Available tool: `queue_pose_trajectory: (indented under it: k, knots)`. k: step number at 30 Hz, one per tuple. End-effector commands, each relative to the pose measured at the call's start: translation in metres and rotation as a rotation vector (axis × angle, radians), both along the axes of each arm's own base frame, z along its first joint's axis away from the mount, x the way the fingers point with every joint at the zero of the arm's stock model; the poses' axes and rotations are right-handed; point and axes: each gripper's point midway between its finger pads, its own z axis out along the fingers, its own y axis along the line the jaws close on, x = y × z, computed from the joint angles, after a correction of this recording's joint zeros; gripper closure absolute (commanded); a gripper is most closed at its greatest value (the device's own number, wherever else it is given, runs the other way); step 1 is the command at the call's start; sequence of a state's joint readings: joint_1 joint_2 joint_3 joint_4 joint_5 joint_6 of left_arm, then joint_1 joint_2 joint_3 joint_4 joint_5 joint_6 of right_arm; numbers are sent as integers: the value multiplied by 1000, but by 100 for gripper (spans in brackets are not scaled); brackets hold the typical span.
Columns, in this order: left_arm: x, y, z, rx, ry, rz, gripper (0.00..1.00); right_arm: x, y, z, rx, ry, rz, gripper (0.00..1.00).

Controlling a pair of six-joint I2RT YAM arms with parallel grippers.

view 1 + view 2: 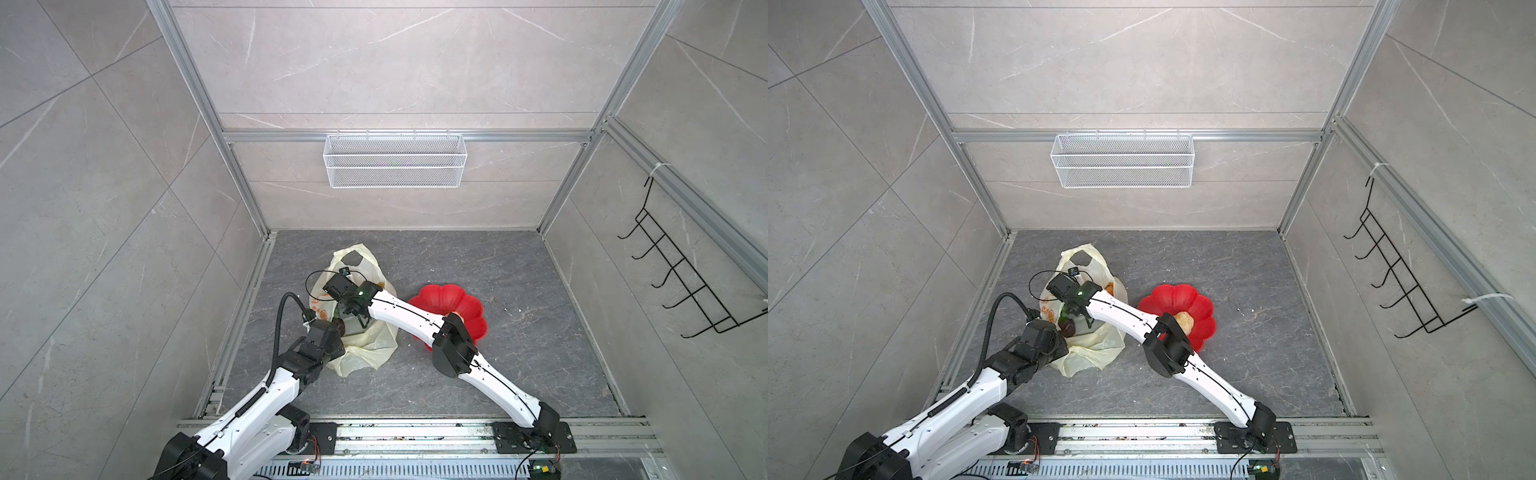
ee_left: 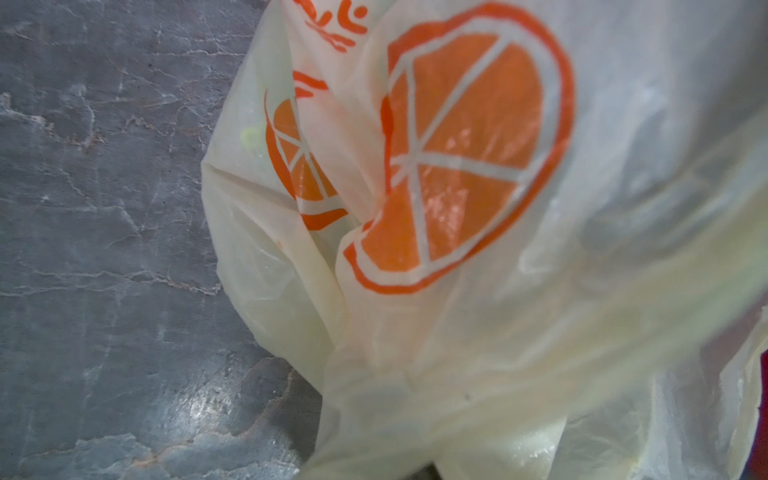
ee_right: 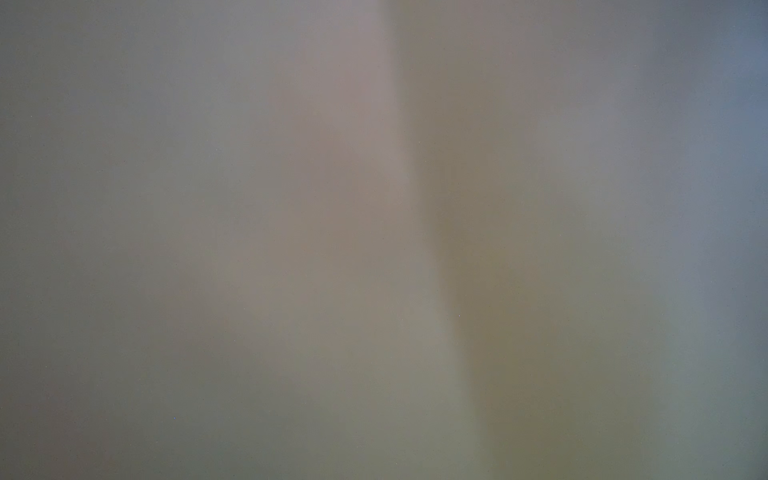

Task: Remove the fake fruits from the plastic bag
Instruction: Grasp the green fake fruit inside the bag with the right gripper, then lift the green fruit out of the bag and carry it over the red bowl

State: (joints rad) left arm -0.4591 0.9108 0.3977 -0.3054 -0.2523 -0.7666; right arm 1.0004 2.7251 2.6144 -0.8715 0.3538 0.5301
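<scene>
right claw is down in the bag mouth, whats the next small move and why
Probably close the right claw on the fruit nearest its tips. It reaches down into the open mouth of the plastic bag, right beside a dark fruit. The left claw seems to pinch the bag's edge, holding it open. The right wrist view is only blur, so go gently.

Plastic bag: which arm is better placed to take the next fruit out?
Right: the right claw is inside the mouth of the plastic bag, near a dark fruit; the left claw is shut on the bag's edge.
</scene>
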Motion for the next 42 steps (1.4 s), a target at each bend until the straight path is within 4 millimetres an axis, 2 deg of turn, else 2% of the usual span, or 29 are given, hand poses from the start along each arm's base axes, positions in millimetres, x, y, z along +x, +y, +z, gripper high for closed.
queue_pose_trajectory:
  k: [1, 3, 5, 10, 16, 22, 27, 30, 37, 42]
  knots:
    - [4, -1, 4, -10, -27, -2, 100, -7, 3, 29, 22, -7, 30, 37]
    - [4, -1, 4, -10, -26, -1, 100, -15, 10, 43, 54, -3, 60, 37]
    - [4, -1, 5, -10, -26, -2, 100, -29, 13, 45, 73, 50, 101, 37]
    - [3, -1, 5, -13, -31, 0, 100, -57, 11, 76, 172, 94, 142, 38]
    - [4, -1, 5, -12, -28, -1, 100, -77, -6, 100, 295, 92, 151, 37]
    - [4, 0, 6, -12, -29, 0, 100, -95, -31, 113, 366, 112, 150, 37]
    - [3, 0, 6, -14, -29, 2, 100, -108, -67, 132, 513, 186, 112, 37]
    - [4, 0, 6, -14, -29, 5, 100, -107, -99, 140, 573, 195, 60, 38]
    - [4, 0, 5, -9, -22, 1, 100, -87, -173, 137, 678, 216, -105, 38]
    - [4, 0, 5, -12, -22, 3, 100, -68, -214, 129, 727, 232, -210, 39]
